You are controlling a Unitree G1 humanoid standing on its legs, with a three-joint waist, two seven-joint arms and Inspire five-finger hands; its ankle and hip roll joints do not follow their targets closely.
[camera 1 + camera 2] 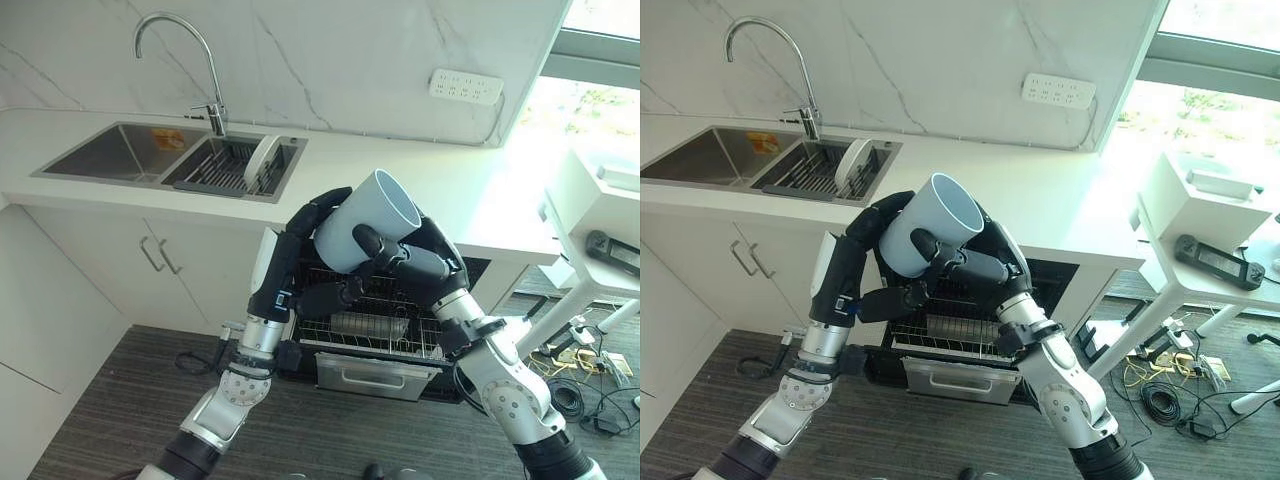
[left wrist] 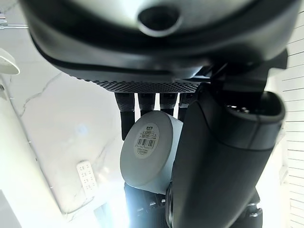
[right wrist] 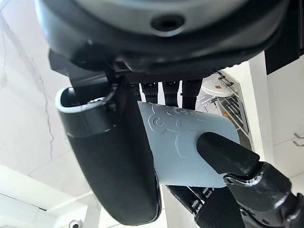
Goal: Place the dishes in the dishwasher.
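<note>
pale blue cup (image 1: 362,220): held up in the air above the open dishwasher (image 1: 385,330), tilted, its mouth turned up and away toward the countertop (image 1: 440,190); flat base with a barcode sticker shows in the left wrist view; raised relief pattern on its wall shows in the right wrist view.
left hand (image 1: 300,262): fingers curled round the cup's wall on the sink (image 1: 130,150) side, thumb under it.
right hand (image 1: 420,262): fingers and thumb wrapped round the cup from the side away from the sink.
dishwasher: set under the countertop, door down, wire rack (image 1: 370,325) pulled out below the cup.
sink: double basin in the countertop, well apart from the cup; a white plate (image 1: 262,162) stands on edge in the dark drainer rack (image 1: 215,168); a chrome faucet (image 1: 190,65) stands behind.
</note>
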